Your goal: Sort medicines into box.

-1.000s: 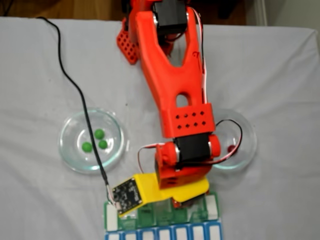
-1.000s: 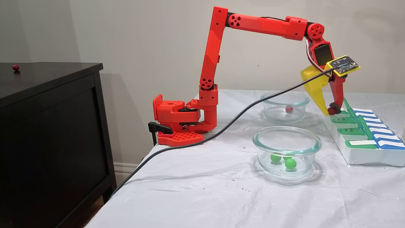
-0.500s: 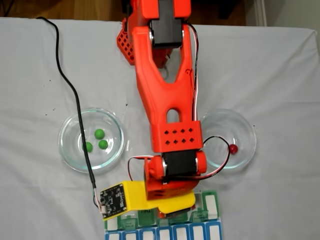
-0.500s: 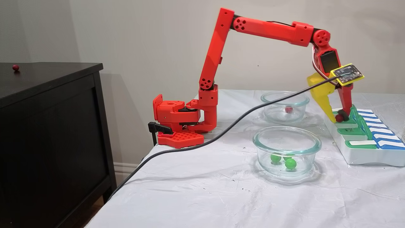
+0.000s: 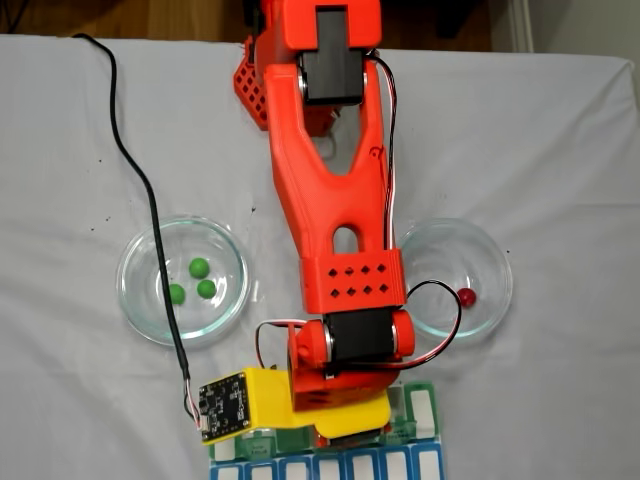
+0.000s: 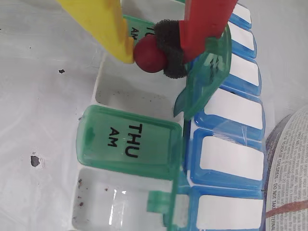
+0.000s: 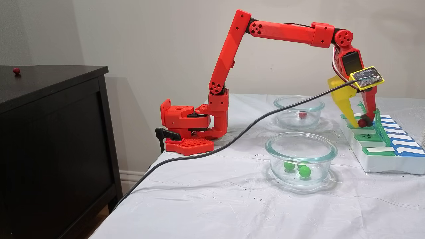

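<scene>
My gripper (image 6: 148, 52) is shut on a dark red medicine ball (image 6: 150, 57), pinched between the yellow finger (image 6: 108, 24) and the red finger's black pad (image 6: 169, 48). It hangs just above an open compartment (image 6: 120, 89) of the box (image 7: 382, 164), beside the shut THU lid (image 6: 127, 142). A raised green lid (image 6: 207, 79) stands right behind the red finger. In the side fixed view the gripper (image 7: 362, 123) is low over the box's far end. Three green medicines (image 5: 195, 283) lie in the left glass dish (image 5: 135, 300). One red medicine (image 5: 466, 297) lies in the right dish (image 5: 490, 250).
A black cable (image 5: 150, 200) runs from the wrist camera board (image 5: 225, 407) across the left dish. The arm's base (image 7: 186, 126) is clamped at the table's far edge. A black cabinet (image 7: 49, 132) stands left of the table, a red ball (image 7: 16, 70) on top. Printed paper (image 6: 288, 183) lies beside the box.
The gripper carried the red ball from the box's near edge further out over it toward the open compartment. The balls in the dishes stayed put.
</scene>
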